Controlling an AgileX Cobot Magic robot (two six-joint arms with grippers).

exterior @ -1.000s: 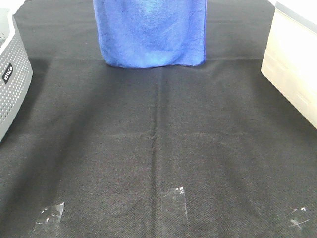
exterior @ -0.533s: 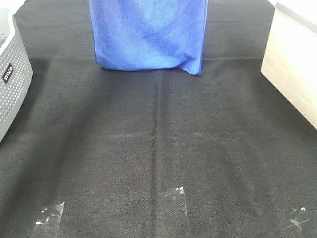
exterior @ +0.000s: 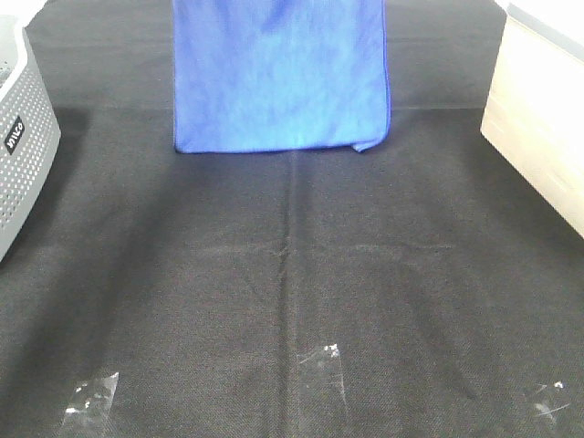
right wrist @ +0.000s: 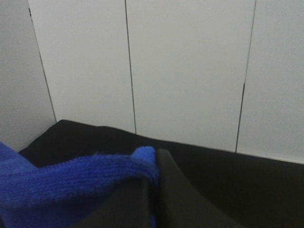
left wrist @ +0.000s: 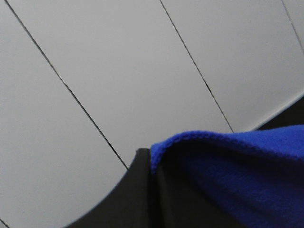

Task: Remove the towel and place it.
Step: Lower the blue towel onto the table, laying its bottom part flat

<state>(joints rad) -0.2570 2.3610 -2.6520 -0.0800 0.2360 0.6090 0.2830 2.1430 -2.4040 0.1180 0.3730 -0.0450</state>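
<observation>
The royal-blue towel (exterior: 278, 78) hangs as a flat sheet at the far middle of the table. Its lower hem is near the black table cloth (exterior: 292, 274), and its top runs out of the exterior high view. Neither gripper shows in that view. In the left wrist view, my left gripper (left wrist: 151, 164) is shut with the hemmed edge of the towel (left wrist: 237, 171) pinched between its dark fingers. My right gripper (right wrist: 154, 168) is likewise shut on a bunched corner of the towel (right wrist: 61, 180) in the right wrist view.
A grey perforated basket (exterior: 23, 137) stands at the left edge of the table. At the right edge is a cream box (exterior: 538, 119). Clear tape patches (exterior: 324, 360) lie on the cloth near the front. Both wrist views face a white panelled wall (right wrist: 190, 71).
The hanging towel has swung and flattened out. Its lower hem has come down and nearer in the exterior high view. Both grippers stay shut on it.
</observation>
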